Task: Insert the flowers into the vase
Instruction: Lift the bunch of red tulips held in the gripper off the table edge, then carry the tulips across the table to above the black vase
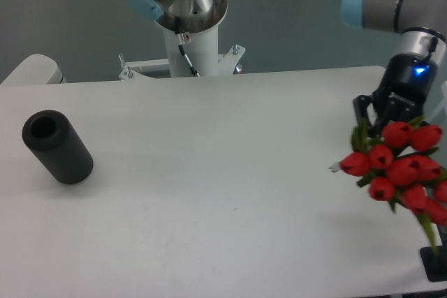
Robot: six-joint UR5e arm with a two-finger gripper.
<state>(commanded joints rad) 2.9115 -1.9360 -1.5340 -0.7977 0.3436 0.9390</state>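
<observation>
A big white table [209,193] fills most of the pic. Its top is smooth & flat, w/ a round corner at the back right. Soft light falls on it, so there are only faint gray shadows. Behind the table is a plain dark gray-green floor [77,12]. At the far left edge sits another white rounded thing [31,69], maybe a 2nd table, can't tell. A small black block [434,264] shows at the bottom right edge, cut off by the pic.
</observation>
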